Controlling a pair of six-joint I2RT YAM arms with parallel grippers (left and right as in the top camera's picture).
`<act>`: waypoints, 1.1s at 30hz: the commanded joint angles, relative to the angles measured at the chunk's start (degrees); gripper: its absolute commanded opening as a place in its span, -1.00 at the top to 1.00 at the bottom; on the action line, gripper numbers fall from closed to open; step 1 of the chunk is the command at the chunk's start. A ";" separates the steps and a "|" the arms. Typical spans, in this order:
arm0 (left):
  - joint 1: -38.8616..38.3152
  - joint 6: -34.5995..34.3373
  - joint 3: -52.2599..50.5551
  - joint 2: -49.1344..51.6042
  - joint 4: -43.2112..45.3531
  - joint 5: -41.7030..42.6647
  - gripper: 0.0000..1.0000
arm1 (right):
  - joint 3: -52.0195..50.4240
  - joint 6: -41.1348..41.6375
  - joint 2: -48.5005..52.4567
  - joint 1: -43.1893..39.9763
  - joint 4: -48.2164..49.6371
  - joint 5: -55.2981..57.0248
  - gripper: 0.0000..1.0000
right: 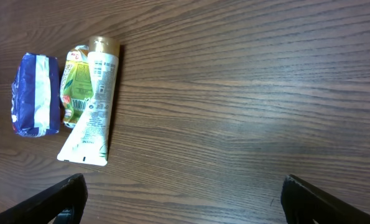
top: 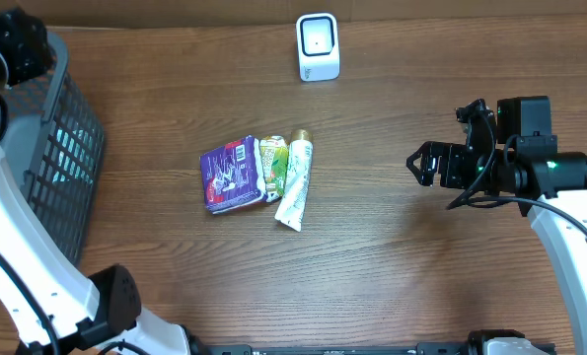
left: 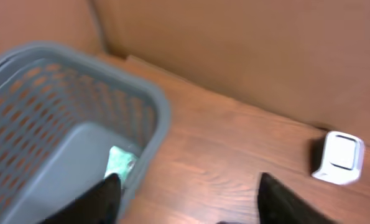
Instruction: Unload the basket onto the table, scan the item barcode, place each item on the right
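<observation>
My right pincer (right: 183, 198) is hanging wide open, empty; grabbing the white tube (right: 94, 102) at frame left, I am risking dragging the green pouch (right: 74, 87) touching it.

Wood-grain tbl (top: 392, 286), plain brown wall (left: 234, 50) behind.

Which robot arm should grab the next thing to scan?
The left one, probably. The open right gripper faces the tube and purple packet on the table, with nothing between, but it is holding still. The left gripper is moving and opening over by the basket.
</observation>
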 commanded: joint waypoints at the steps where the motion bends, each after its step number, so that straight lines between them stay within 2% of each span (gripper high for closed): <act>1: 2.99 -3.69 0.17 3.02 -1.44 -4.98 -0.28 | 0.07 -0.09 0.09 0.22 0.26 -0.31 -1.00; 9: 11.89 -5.57 -0.09 5.18 -1.77 -1.07 -0.32 | 0.07 -0.09 0.09 0.22 0.37 -0.33 -1.00; 17: 16.70 -5.73 -0.13 10.84 -1.60 0.20 -0.33 | 0.07 -0.09 0.09 0.22 0.37 -0.33 -1.00; 19: 17.22 -5.40 -0.13 13.03 -1.38 -0.20 -0.38 | 0.07 -0.07 0.09 0.22 0.39 -0.33 -1.00; 25: 17.59 -2.58 -0.13 19.37 -0.66 0.81 -0.40 | 0.07 -0.07 0.09 0.22 0.13 -0.33 -1.00; 30: 17.77 3.74 -0.13 23.80 -0.04 7.89 -0.38 | 0.07 -0.07 0.09 0.22 0.20 -0.33 -1.00; 33: 17.77 5.77 -0.13 26.40 -0.33 9.22 -0.38 | 0.07 -0.07 0.09 0.22 0.24 -0.33 -1.00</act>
